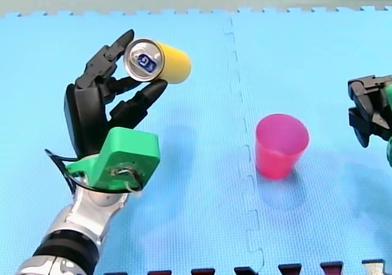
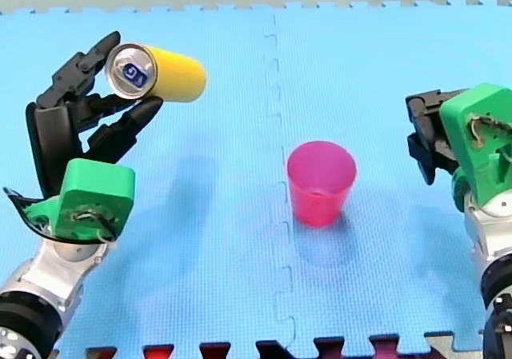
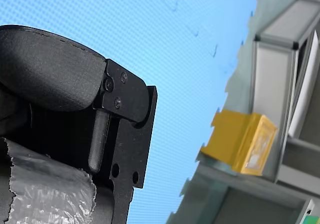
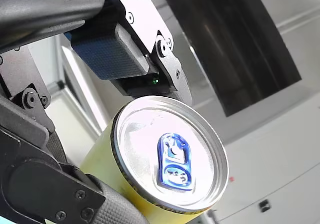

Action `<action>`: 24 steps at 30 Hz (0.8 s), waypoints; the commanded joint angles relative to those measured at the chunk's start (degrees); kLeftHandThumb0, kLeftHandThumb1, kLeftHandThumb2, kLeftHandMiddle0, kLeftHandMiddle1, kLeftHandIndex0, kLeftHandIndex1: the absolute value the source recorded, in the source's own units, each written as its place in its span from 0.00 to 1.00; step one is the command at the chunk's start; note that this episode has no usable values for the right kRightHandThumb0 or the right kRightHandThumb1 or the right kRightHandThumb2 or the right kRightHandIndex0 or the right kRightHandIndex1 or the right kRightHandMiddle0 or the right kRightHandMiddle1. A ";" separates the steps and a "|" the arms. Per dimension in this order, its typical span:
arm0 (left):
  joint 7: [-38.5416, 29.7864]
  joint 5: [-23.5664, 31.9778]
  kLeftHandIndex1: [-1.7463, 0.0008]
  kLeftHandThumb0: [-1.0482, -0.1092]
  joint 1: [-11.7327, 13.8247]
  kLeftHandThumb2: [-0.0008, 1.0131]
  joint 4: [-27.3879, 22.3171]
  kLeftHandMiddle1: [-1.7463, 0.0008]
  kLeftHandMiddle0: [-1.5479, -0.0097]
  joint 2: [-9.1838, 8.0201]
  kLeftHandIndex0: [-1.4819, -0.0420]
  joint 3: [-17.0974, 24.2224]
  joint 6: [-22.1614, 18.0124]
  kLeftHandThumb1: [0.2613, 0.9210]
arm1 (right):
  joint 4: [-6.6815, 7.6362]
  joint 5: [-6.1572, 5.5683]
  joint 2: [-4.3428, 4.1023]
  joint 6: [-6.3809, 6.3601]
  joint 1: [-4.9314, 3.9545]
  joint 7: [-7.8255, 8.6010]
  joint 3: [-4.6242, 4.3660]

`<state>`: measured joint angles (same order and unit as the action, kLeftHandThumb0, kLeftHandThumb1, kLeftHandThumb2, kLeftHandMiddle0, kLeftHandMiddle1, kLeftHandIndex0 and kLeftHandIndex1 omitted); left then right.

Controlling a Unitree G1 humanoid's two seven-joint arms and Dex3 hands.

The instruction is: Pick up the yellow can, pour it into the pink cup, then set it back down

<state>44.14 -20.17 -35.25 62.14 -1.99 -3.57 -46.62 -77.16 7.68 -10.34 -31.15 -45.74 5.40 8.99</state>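
Here, the left hand (image 1: 101, 97) reaches in over the left half of the blue foam mat (image 1: 202, 195) and grips the yellow can (image 1: 160, 61), holding it clear of the mat. The can lies on its side, its base pointing towards the pink cup (image 1: 281, 145) and its silver lid (image 4: 170, 156) turned back towards the robot's head. One black finger presses on the can's upper side and two press from below, so the hand is clamped around the end nearest the lid.

In the second wrist view the lid carries a blue pull tab (image 4: 174, 161) lying flat against it. The tab's embossing forms two rounded openings, and no lettering on it can be read. The part of the can's yellow side that faces the cameras is plain.

The pink cup stands upright on the mat, mouth open upward. It sits just right of the jigsaw seam (image 1: 248, 165) joining two mat tiles and well apart from the can. The right hand (image 2: 432, 135) hangs at the right edge of the scene, near the cup but not touching it, with its fingers spread open, holding nothing. Each wrist bears a green housing (image 1: 119, 158).

The first wrist view shows a yellow block (image 3: 240, 141) fixed to a grey frame beyond the mat's toothed edge. Its pale label is too blurred to read.
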 commanded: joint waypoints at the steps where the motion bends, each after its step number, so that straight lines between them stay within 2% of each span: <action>1: 0.70 -0.30 1.00 0.70 -0.99 0.00 -0.31 0.99 0.18 -0.33 0.24 0.11 0.62 0.92 | 0.02 -0.14 -0.11 0.10 -0.11 0.02 0.10; 10: 1.73 -2.22 1.00 0.68 -0.42 0.00 -2.61 0.99 0.18 -0.64 0.23 -0.56 3.59 0.91 | 0.07 -0.13 -0.08 -0.03 -0.05 0.03 0.02; 15: 0.67 -2.25 1.00 0.67 1.56 0.00 -4.51 1.00 0.18 -0.33 0.23 -1.06 4.17 0.91 | 0.09 -0.24 -0.08 -0.20 0.13 0.20 0.08; 21: -0.22 -4.19 1.00 0.68 4.01 0.00 -7.20 1.00 0.18 -1.39 0.23 -2.44 4.98 0.91 | 0.11 -0.45 -0.15 -0.24 0.27 0.59 0.23; 24: -1.43 -4.57 1.00 0.68 5.23 0.00 -9.64 1.00 0.18 -1.84 0.23 -2.62 7.20 0.91 | 0.10 -0.49 -0.18 -0.12 0.33 0.75 0.25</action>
<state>42.95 -24.62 -30.38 53.87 -3.33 -6.13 -39.93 -77.10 7.37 -10.28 -31.20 -45.55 6.08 9.13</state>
